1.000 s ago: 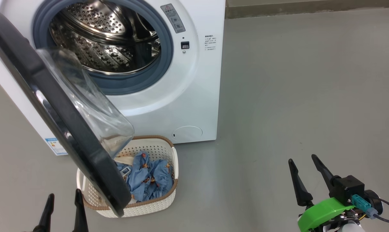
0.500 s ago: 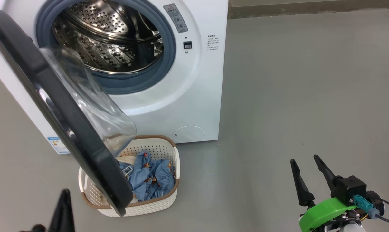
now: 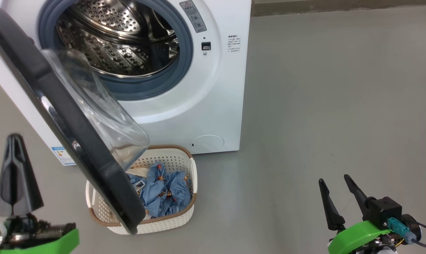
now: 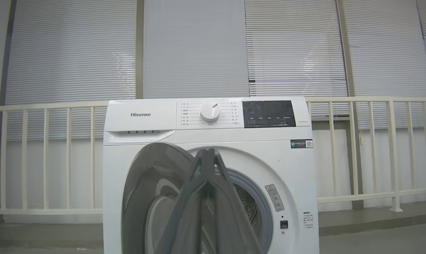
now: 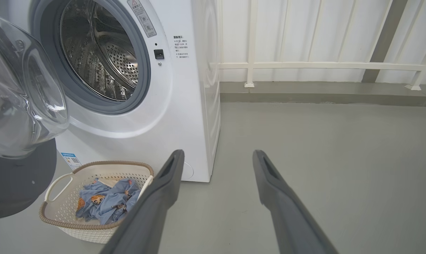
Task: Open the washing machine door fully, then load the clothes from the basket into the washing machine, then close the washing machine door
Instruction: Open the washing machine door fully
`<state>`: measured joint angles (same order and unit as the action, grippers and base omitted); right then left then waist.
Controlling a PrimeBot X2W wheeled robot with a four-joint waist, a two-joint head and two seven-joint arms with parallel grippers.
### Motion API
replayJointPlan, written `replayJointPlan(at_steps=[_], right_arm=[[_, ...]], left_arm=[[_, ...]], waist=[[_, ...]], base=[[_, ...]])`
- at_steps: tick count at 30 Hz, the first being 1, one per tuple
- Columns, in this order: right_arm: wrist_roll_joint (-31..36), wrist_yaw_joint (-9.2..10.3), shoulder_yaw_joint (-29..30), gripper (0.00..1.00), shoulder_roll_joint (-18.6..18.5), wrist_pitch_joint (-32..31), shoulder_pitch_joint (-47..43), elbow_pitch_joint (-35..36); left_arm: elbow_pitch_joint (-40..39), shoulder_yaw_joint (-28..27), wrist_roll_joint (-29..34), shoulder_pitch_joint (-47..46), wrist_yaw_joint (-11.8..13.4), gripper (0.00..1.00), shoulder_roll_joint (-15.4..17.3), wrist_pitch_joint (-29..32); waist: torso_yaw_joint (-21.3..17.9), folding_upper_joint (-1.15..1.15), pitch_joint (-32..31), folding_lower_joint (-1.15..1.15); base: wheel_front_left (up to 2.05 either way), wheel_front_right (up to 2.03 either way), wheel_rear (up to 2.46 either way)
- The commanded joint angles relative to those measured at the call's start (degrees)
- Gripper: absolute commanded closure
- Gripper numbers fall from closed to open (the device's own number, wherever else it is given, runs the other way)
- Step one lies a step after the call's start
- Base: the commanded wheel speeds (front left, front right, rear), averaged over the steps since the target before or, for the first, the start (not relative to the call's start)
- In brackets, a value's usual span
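My left pincer [image 3: 14,141] was clenched, its two dark fingers pressed flat together on nothing. It was raised in the air out in front of the washing machine [image 3: 213,91], toward that machine's left side, and apart from the door. My right pincer [image 3: 334,180] was released, fingers spread with only grey floor [image 3: 304,106] between them. It stood well off to the right of the washing machine's front and touched nothing.

The washing machine door [image 3: 75,141] stood swung out from the machine's left side, its black ring seen nearly edge-on and its clear glass bowl [image 3: 103,116] bulging back toward the opening. Inside that opening the grey gasket [image 3: 186,60] ringed the perforated steel drum [image 3: 117,49].

The basket [image 3: 156,225] sat on the floor just before the washing machine's lower front, its left part hidden behind the door's lower edge in my head view. The clothes [image 3: 163,192] lay inside the basket: light blue bear-printed fabric, with a cream-white piece on the side nearest the machine.
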<state>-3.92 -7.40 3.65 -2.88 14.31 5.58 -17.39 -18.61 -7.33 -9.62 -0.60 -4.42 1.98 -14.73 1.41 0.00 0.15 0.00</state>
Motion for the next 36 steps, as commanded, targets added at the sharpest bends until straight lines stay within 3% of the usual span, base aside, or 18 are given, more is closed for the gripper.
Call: replayJointPlan(at_steps=[1,9,14,22,27,36], right_arm=[[-0.7,-0.09,-1.6,0.0,0.0,0.7,0.9,1.3],[-0.7,-0.09,-1.6,0.0,0.0,0.7,0.9,1.1],[-0.3,-0.09,-1.5,0.0,0.0,0.7,1.1,1.0],[-0.1,-0.09,-1.5,0.0,0.0,0.7,1.2,0.8],[-0.3,-0.09,-1.6,0.0,0.0,0.7,1.3,0.5],[-0.9,-0.09,-2.0,0.0,0.0,0.7,1.0,0.0]], left_arm=[[-4.0,-0.9,0.9,-3.1,-1.2,1.0,0.9,-0.3],[-9.5,8.7,2.5,-4.8,-2.8,1.0,0.9,-0.3],[-6.8,18.5,2.5,-4.3,-3.0,1.0,0.9,-0.3],[-1.5,26.6,1.4,-3.9,-3.1,1.0,1.1,-0.3],[2.5,29.6,0.7,-3.5,-3.1,1.0,1.6,-0.3],[8.2,30.1,0.2,-0.5,-3.1,1.0,1.5,-0.3]], waist=[[-0.2,0.0,0.2,0.0],[-0.5,0.0,0.5,0.0],[-0.9,0.0,0.6,0.0],[-1.3,0.0,0.8,0.0],[-1.4,0.0,0.6,0.0],[-1.2,0.0,0.5,0.0]], base=[[0.0,0.0,0.0],[0.0,0.0,0.0],[0.0,0.0,0.0],[0.0,0.0,0.0],[0.0,0.0,0.0],[0.0,0.0,0.0]])
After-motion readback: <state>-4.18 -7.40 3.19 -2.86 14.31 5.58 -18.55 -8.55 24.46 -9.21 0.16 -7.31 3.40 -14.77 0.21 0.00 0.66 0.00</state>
